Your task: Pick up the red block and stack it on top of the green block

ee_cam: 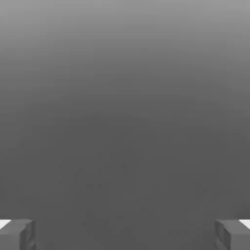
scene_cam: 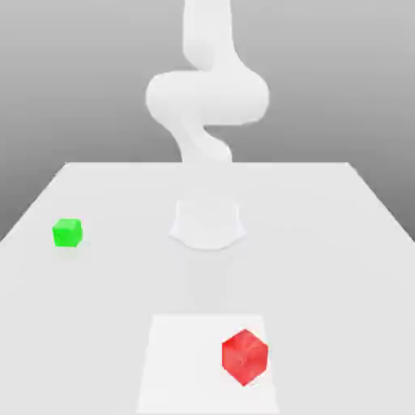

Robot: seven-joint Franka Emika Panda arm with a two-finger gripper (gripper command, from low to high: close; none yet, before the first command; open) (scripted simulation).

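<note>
While the hand (ee_cam: pixel 125 234) gapes wide and empty, the glossy red block (scene_cam: pixel 245 355) sits well apart from the plain green block (scene_cam: pixel 67 233) on the smooth white counter (scene_cam: pixel 324 243).

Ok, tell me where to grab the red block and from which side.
Grip the red block across two opposite side faces, coming straight down from above. It sits free on the table, far from the green block, so nothing crowds it. It appears turned with a corner toward the exterior view, so the gripper, fingers wide apart, would probably need rotating to square with its faces.
</note>
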